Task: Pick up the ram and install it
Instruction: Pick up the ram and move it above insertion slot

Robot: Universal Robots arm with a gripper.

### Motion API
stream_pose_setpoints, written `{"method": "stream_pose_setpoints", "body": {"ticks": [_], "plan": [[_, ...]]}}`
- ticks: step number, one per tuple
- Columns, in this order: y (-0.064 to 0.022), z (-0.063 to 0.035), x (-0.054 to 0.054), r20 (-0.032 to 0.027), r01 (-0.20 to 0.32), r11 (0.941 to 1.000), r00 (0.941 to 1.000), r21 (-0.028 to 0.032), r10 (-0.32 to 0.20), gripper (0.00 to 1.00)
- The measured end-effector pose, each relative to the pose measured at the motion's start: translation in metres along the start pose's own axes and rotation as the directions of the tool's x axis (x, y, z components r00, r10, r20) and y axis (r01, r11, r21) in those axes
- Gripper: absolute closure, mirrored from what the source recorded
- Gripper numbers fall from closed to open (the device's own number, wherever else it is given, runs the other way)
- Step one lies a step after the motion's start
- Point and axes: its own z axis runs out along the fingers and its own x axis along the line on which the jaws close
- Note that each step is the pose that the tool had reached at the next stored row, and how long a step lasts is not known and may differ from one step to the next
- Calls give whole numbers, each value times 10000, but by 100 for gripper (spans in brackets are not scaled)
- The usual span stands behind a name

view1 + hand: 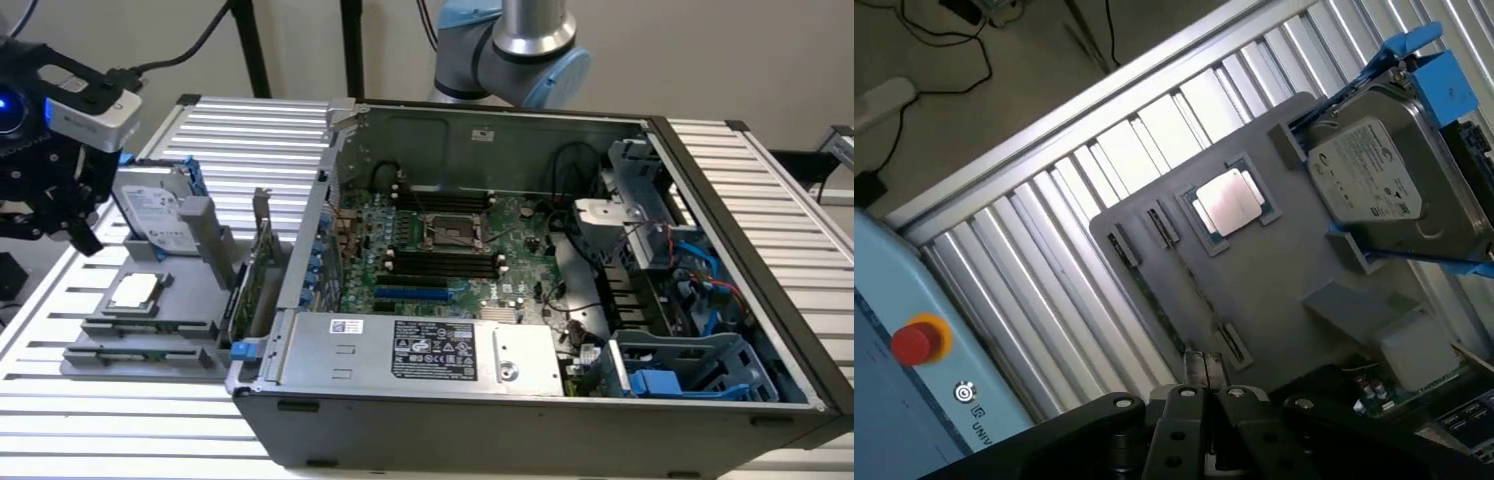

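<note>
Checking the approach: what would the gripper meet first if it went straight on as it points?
Probably the end of a ram stick in the gray tray, just ahead of the shut gripper. Depth is unclear, so it may be the tray beside it.

Arm joint (514,45): silver tube, pale blue caps; I see it behind the computer case (534,430).
Gripper (1206,375): black, round screws.
Wrist camera (87,105): grey box, black cable (187,50).

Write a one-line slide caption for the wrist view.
Shut end effector poised above the grey parts tray, which carries a silver processor and a hard drive in a blue bracket.
</note>
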Motion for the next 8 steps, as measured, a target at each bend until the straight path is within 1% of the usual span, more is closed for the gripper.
{"method": "stream_pose_setpoints", "body": {"ticks": [2,4,8], "plan": [[0,3,0,0,359,9994,9994,3,-359,89],[0,6,0,0,713,9975,9975,6,-713,89],[1,13,1,0,1422,9898,9898,13,-1422,89]]}}
